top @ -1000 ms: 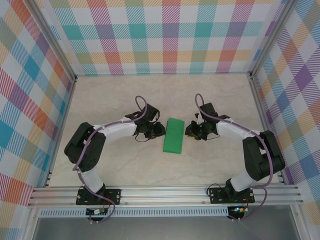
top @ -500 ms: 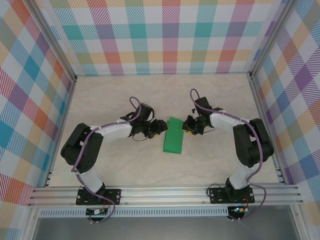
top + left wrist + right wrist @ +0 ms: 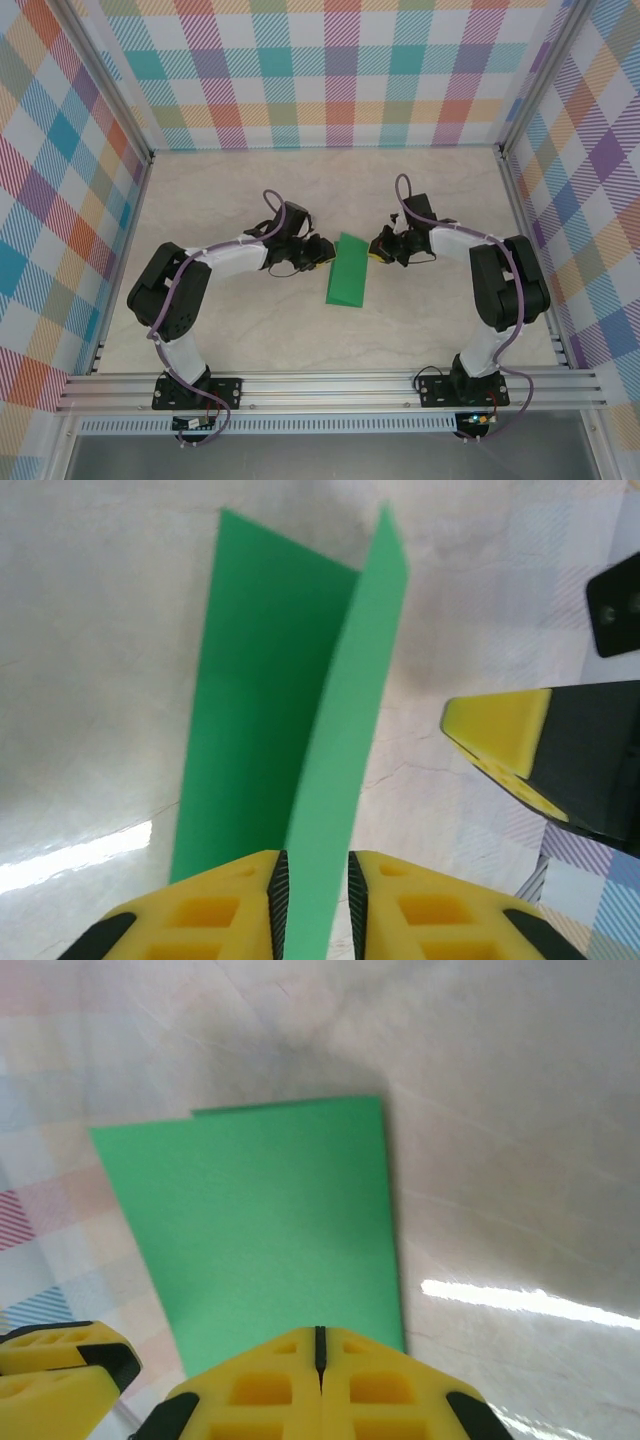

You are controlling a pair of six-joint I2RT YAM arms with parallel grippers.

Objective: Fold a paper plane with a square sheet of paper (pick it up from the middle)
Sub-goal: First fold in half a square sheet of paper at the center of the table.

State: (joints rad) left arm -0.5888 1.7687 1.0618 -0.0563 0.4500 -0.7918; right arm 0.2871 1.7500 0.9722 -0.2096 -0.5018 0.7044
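The square sheet of paper (image 3: 349, 272) is bright green and lies folded in half as a narrow strip mid-table. In the left wrist view its upper layer (image 3: 350, 700) stands up from the lower layer (image 3: 250, 710) and runs between the fingers of my left gripper (image 3: 312, 865), which stand a little apart. That gripper (image 3: 325, 252) is at the strip's far left corner. My right gripper (image 3: 374, 248) is at the far right corner, jaws pressed together (image 3: 320, 1332) at the paper's (image 3: 260, 1220) right edge, nothing visible between them. No paper plane shape has been formed.
The pale marbled table (image 3: 230, 200) is walled by plaid panels at the back and both sides. An aluminium rail (image 3: 330, 385) with the arm bases runs along the near edge. The right gripper's yellow tip (image 3: 500, 735) shows close beside the paper in the left wrist view.
Both grippers moved up to the strip's far corners. The right gripper has closed. The left gripper widened, then narrowed around the raised layer.
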